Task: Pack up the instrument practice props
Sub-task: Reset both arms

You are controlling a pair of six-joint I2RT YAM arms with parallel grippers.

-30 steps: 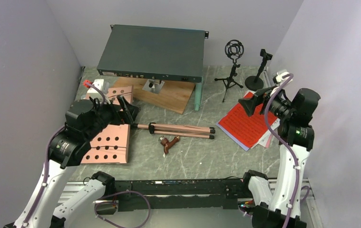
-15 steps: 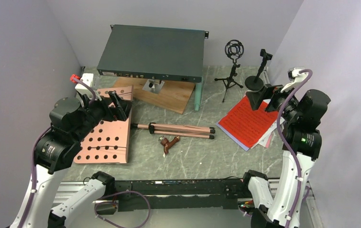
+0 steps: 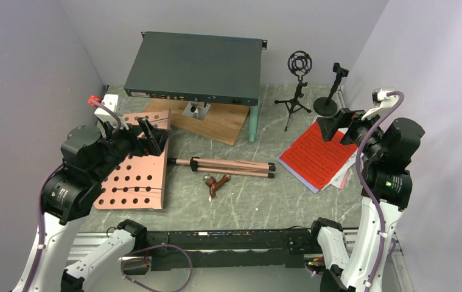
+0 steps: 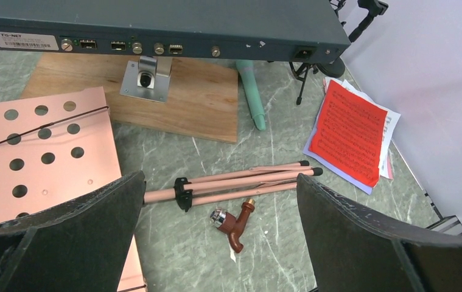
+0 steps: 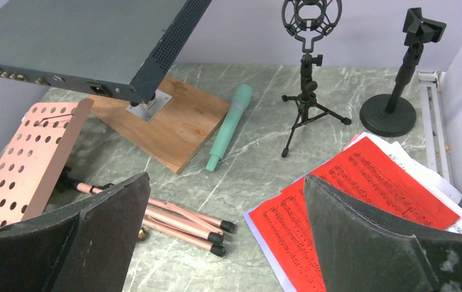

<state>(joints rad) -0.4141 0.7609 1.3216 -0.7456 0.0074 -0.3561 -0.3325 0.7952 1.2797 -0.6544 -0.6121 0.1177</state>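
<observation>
Both my arms have drawn back since a second ago, the left off the pink plate, the right off the red sheets.

From above: my left pincer (image 3: pixel 132 135) hangs released over the far end of the music desk (image 3: pixel 134 179), which lies flat at the counter's (image 3: pixel 259 204) left. The tripod legs (image 3: pixel 228 165) lie folded just right of it, with a small brown piece (image 3: pixel 216 182) near them. My right pincer (image 3: pixel 338 125) is spread wide and empty above the red pages (image 3: pixel 319 152).

Left wrist: jaws wide, gripping nothing. The legs and the brown piece lie between them, below the grey box (image 4: pixel 155 18) on its wooden board (image 4: pixel 179 100).

Right wrist: jaws wide again. The mint microphone (image 5: pixel 229 125) lies beside the board. The shock mount (image 5: pixel 310 24) and the clip stand (image 5: pixel 399 91) stand upright beyond the pages.
</observation>
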